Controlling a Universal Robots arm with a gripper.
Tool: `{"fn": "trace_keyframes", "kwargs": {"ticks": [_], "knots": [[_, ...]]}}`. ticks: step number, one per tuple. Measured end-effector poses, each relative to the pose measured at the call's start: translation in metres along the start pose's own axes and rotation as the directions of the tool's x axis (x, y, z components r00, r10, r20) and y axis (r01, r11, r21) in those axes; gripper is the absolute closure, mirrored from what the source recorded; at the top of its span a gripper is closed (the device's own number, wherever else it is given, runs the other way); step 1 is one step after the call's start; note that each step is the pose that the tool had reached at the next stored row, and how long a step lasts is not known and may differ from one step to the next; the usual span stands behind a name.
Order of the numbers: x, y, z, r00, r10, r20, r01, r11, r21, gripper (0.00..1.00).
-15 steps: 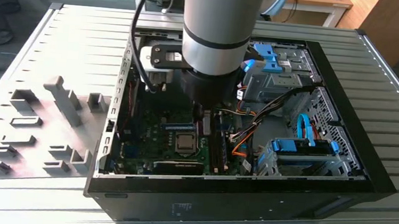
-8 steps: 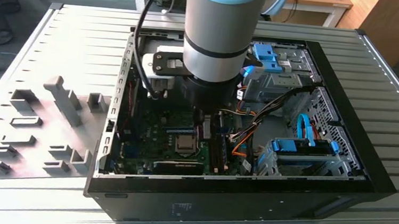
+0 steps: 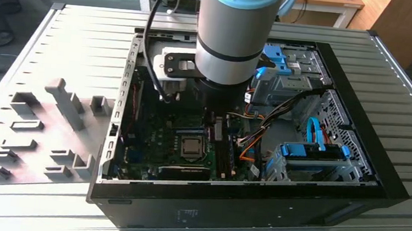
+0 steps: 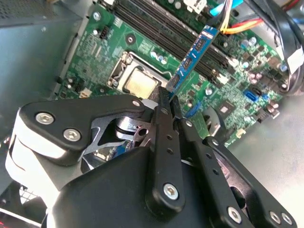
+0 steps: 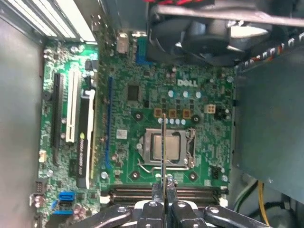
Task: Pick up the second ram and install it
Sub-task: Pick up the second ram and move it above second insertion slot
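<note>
I record the arm [image 3: 231, 35] standing near vertical, its wrist down inside the open PC case [image 3: 377, 178]. The hand [image 4: 167, 95] is drawn narrow, pinching one end of the second ram [image 4: 194, 54]. The stick juts from the fingertips over the motherboard [image 4: 228, 104], toward the memory slots [image 4: 156, 28]; I cannot tell if they touch. In the exterior view the wrist stands at 12 o'clock of the processor chip [image 3: 191, 146]. Grey holder blocks [image 3: 67, 104] sit on the surface [image 3: 64, 43] at 9 o'clock of the case.

One end of the second ram [image 4: 192, 59] is hidden inside the claw [image 4: 168, 96].
</note>
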State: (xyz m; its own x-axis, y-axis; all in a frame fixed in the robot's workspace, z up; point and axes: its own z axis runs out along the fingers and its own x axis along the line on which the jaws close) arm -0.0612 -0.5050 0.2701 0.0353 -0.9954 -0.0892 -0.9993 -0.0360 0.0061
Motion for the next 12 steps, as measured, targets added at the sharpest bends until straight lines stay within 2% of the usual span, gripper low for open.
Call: {"fn": "trace_keyframes", "kwargs": {"ticks": [2,12], "knots": [[-0.002,-0.0033,0.0001,1.0,0.0,0.001,0.0,1.0,0.0,0.86],[-0.0022,-0.0033,0.0002,1.0,0.0,-0.0006,0.0,1.0,0.0,0.86]]}}
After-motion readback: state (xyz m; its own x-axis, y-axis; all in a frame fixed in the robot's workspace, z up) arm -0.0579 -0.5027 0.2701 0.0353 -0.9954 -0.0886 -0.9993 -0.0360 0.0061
